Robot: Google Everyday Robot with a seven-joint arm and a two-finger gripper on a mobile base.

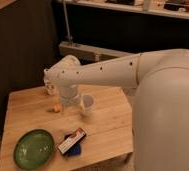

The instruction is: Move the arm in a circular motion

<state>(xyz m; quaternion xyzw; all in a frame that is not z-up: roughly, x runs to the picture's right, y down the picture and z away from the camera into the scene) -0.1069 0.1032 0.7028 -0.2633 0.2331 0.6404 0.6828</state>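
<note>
You have the arm (103, 72) reaching in from the right over the wooden table (108, 125), its gripper (68, 100) pointing down just beside a white cup (87, 104) and near a small orange piece (56, 108). Toward the front edge you can see a green plate (34, 148) at the left and, beside it, a flat snack packet (71, 140) lying partly on something dark blue.

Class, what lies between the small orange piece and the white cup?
The pale gripper of the white jointed arm, well above the wooden table, in the camera view.
</note>
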